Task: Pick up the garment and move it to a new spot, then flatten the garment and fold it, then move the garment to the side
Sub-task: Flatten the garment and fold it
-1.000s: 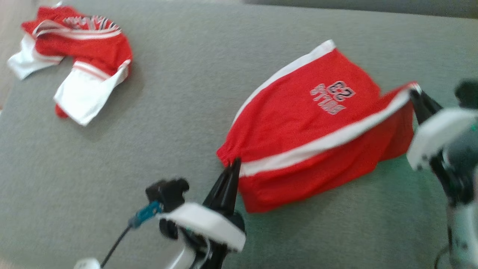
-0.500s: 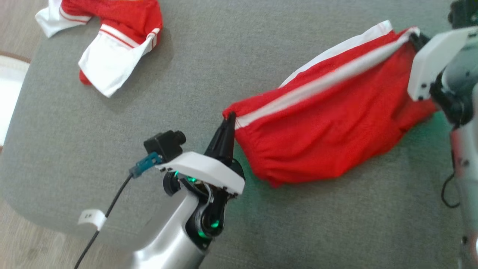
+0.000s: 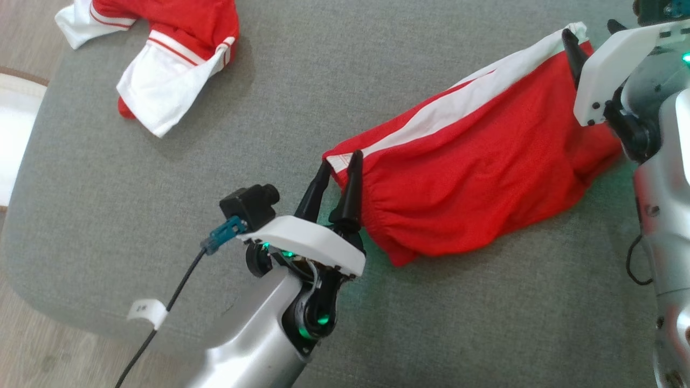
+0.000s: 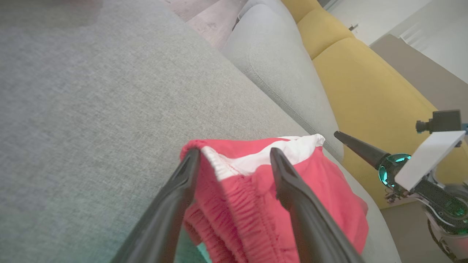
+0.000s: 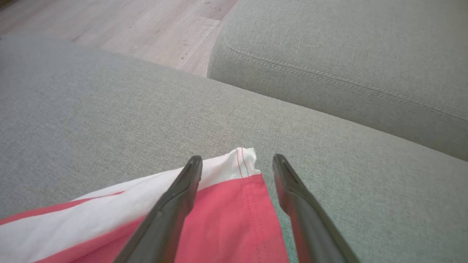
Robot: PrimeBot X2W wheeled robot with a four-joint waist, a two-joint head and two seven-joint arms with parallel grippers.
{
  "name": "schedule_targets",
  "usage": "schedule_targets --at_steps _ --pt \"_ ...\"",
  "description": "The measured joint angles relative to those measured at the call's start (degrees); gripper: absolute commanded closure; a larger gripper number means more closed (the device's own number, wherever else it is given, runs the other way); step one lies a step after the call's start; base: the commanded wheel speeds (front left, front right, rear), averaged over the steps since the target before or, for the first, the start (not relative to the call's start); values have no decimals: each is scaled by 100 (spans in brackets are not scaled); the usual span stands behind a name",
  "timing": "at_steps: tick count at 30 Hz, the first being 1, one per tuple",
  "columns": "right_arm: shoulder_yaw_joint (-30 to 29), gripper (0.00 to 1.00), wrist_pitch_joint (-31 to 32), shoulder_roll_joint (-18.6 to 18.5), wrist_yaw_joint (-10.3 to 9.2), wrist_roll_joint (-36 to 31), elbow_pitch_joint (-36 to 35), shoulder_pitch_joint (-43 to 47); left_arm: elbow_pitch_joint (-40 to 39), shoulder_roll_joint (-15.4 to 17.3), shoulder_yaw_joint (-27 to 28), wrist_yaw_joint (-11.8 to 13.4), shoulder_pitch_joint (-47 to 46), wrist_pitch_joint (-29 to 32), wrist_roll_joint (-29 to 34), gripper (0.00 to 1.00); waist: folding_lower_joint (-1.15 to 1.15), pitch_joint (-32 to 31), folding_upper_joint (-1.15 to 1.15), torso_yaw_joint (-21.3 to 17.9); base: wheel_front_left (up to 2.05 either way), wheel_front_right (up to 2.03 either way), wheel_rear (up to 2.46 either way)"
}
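- Currently left gripper (image 3: 341, 160) and right gripper (image 5: 237, 157) stand wide, gripping nothing, straddling the garment's (image 3: 474, 161) end corners.
- Garment lies across the cushion's (image 3: 269, 134) right half.
- Lift straight clear; you must not drag cloth.

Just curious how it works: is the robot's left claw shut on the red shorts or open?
Open. The left gripper has its two fingers apart, the waistband corner of the shorts between them.
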Motion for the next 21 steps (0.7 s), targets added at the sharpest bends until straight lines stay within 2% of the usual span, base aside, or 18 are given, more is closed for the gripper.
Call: schedule_targets --at_steps 4,8,17,21 --pt "77 0 -169 -15 0 162 126 -1 -34 82 -107 9 4 -62 237 0 -1 -132 0 -23 0 0 0" --pt "207 0 -261 -80 0 347 189 6 -256 392 -223 151 180 -75 398 0 -1 -306 0 -48 0 0 0" --pt "305 0 56 -611 0 675 441 397 -1011 1163 -181 671 983 -241 659 0 -1 -618 0 96 0 0 0" --pt "270 0 345 -759 0 837 542 685 -1347 1440 58 917 1196 -315 744 0 -2 -612 0 237 0 0 0"
